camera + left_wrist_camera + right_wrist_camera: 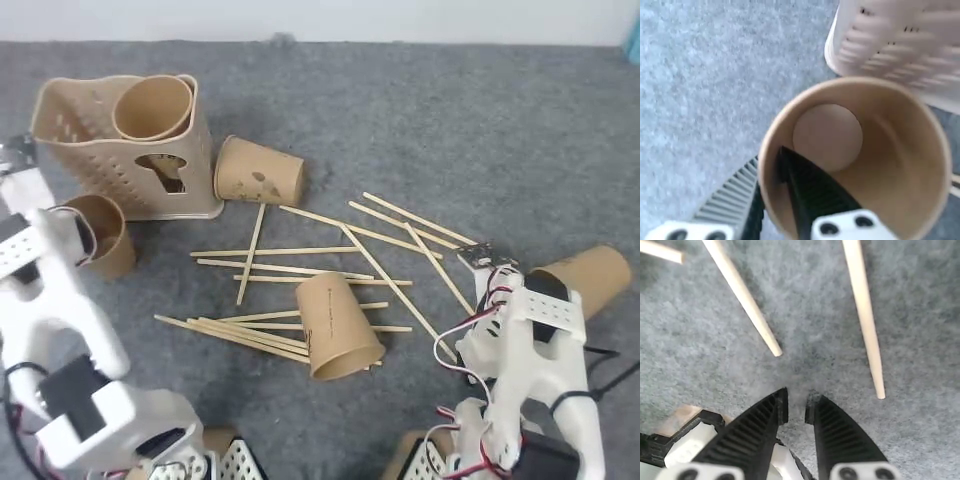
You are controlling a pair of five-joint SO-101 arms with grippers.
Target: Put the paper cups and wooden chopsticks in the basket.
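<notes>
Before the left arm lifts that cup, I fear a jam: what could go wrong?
The left gripper pinches the paper cup by one side of its rim, so it may tilt or slip. The basket already holds another cup, narrowing the opening; the held one could catch there.

No text, number or label can be read. The far cup (258, 172), lying just right of the basket (100, 160), has a small dark printed mark on its side, too small to make out. The middle cup (338, 325), lying on its side nearer the arms, has a thin line of tiny print along its wall, also unreadable.
</notes>
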